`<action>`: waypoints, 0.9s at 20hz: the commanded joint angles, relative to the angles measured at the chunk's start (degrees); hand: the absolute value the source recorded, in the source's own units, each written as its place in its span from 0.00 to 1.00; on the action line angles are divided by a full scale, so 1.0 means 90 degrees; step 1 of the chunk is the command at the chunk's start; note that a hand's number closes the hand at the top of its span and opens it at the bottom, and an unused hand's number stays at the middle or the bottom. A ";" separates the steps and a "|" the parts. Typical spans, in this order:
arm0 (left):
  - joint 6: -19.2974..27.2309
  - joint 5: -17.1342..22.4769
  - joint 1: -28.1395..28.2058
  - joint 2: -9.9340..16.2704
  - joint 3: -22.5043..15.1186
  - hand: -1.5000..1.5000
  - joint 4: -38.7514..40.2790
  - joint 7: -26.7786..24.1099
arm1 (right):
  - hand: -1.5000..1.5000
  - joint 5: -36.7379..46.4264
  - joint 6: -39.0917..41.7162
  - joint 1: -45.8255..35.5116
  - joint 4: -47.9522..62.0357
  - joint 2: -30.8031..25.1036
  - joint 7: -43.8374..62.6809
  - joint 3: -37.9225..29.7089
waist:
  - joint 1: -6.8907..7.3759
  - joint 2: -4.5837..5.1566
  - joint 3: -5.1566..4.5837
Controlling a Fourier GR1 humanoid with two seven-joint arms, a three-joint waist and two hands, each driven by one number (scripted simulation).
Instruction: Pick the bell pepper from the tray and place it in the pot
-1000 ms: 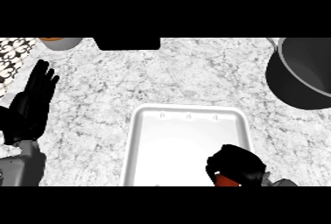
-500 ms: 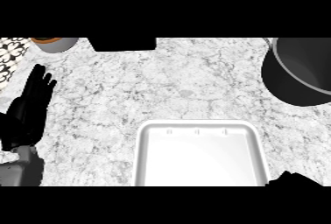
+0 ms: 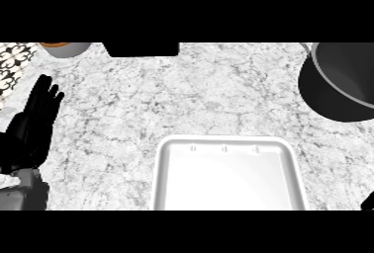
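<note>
The white tray [image 3: 226, 174] sits low on the marble counter [image 3: 190, 94], its near edge cut off by the lower edge of the view; its floor shows only bare white. The bell pepper shows nowhere in the view, so its place cannot be told. The dark pot [image 3: 342, 81] stands at the far right, partly cut by the right edge, close to the tray's far right corner, with a narrow strip of bare counter between them.

The left hand [image 3: 33, 126] rests at the left edge, fingers straight and pointing up, close together and holding nothing, well clear of the tray's left rim. Of the right hand [image 3: 369, 201] only a dark sliver shows at the lower right corner (too little to tell how its fingers stand).

Along the far edge sit a small grey bowl [image 3: 67, 48] with an orange inside, a black block [image 3: 141, 49], and a patterned patch [image 3: 15, 64] at the far left.
</note>
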 commanded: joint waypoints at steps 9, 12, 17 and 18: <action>0.0012 -0.0202 -0.0486 -0.0133 -0.0125 0.50 0.0596 -0.0283 | 1.00 -0.2016 0.0898 -0.1981 0.1912 -0.0765 0.1241 -0.1830 | 0.0199 0.0050 0.0006; -0.0034 -0.0127 -0.0732 0.0028 -0.0021 0.50 0.0533 0.0009 | 1.00 -0.1802 0.0876 -0.2951 0.2945 -0.1165 0.1451 -0.1700 | 0.0263 0.0059 0.0008; 0.0047 -0.0155 -0.0892 -0.0081 -0.0094 0.50 0.0554 0.0141 | 1.00 -0.1245 0.0821 -0.3983 0.4817 -0.1234 0.0920 -0.1234 | 0.0310 0.0076 0.0014; -0.0206 0.0027 -0.0538 0.0061 0.0036 0.50 0.0418 0.0127 | 1.00 -0.0923 0.0512 -0.4113 0.4843 -0.1095 0.0783 -0.1120 | 0.0294 0.0059 0.0011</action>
